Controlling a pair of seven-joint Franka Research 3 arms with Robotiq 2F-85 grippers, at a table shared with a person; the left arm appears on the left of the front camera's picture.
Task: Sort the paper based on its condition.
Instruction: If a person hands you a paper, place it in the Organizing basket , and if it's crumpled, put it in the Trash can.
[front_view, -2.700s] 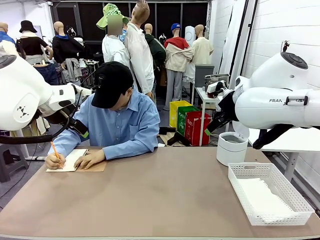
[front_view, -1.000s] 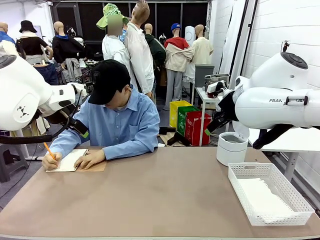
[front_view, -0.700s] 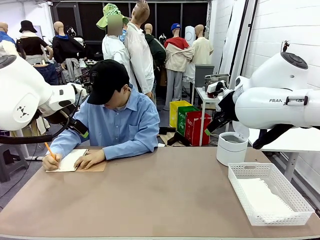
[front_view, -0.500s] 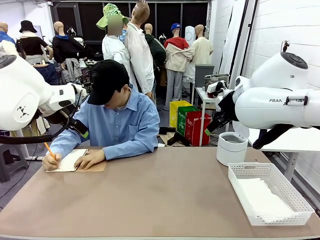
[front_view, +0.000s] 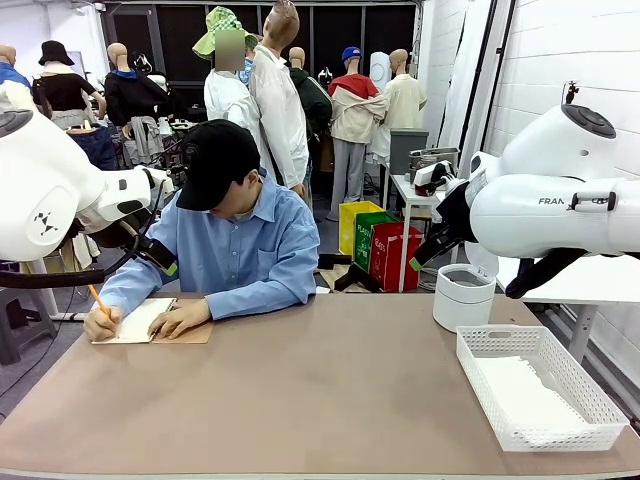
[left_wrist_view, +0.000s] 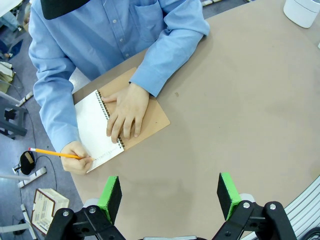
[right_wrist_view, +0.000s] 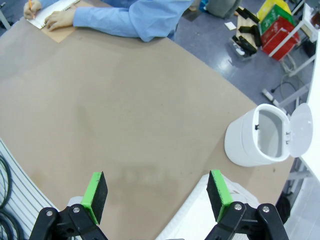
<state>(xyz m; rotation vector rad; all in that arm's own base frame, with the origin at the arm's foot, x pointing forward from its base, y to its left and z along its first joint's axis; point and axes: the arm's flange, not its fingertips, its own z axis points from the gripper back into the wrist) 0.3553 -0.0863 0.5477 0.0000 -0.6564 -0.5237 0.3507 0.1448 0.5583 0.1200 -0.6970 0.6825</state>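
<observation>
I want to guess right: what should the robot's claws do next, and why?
Probably just wait. The left claw and right claw hang open above the table, and the person is writing in the notebook with a pencil.

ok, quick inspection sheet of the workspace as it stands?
Surface: brown table, bare in the middle.
Job's things: white paper lying in the basket on the robot's right.
Clutter: notebook under the person's flat hand; pencil in the writing hand; white bin, lid open.
Grippers: left gripper open above the table near the notebook; right gripper open above bare table; nothing held.
Cables: black cable looping under the left arm.
Surroundings: person writing at the far side; coloured crates on the floor behind.
</observation>
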